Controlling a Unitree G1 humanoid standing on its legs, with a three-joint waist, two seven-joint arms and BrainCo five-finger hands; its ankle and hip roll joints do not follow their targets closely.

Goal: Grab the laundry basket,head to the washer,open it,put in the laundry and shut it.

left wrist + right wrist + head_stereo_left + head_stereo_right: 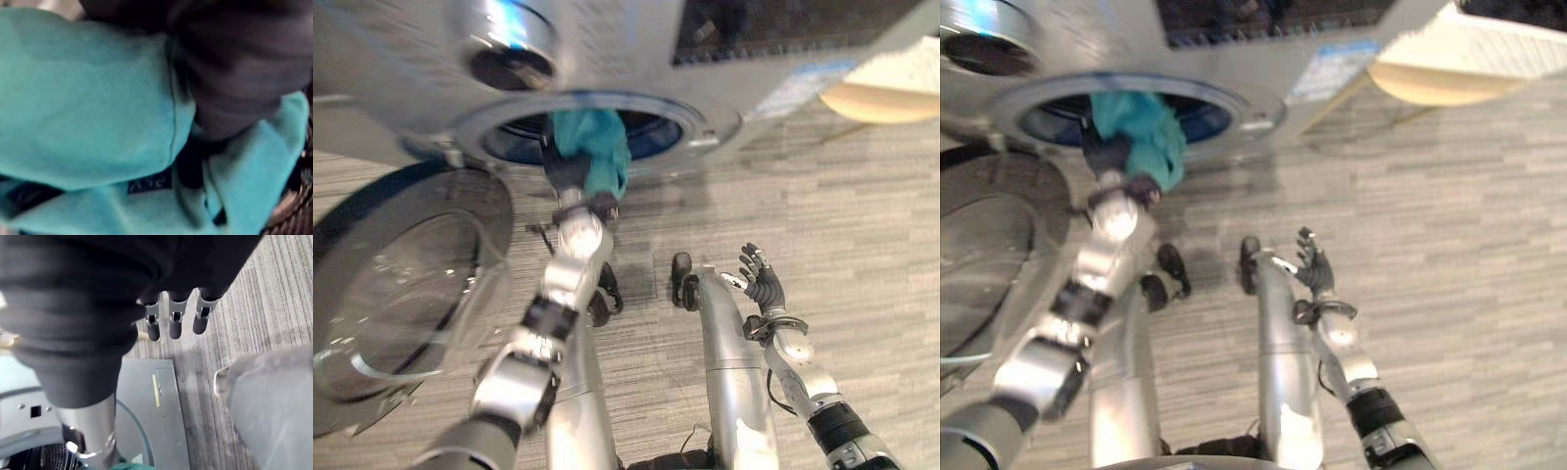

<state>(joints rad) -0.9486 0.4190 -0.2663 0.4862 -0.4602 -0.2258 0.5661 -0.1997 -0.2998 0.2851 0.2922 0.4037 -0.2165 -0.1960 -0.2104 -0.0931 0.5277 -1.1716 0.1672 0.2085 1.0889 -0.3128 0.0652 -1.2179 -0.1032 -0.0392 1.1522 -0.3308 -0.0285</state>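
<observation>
The silver washer (744, 59) stands ahead with its round drum mouth (661, 132) uncovered. Its glass door (391, 304) is swung wide to the left. My left hand (570, 178) reaches to the rim of the mouth with teal laundry (597, 147) bunched over it; the cloth (88, 107) covers its fingers in the left wrist view. Part of the cloth hangs out over the lower rim. My right hand (762, 284) hovers low over the floor on the right, away from the washer, with fingers (176, 318) straight and nothing in them.
A cream laundry basket (1459, 59) sits on a wooden stand to the right of the washer. A round knob (509, 39) sits above the drum mouth. Grey striped carpet (862, 215) stretches to the right.
</observation>
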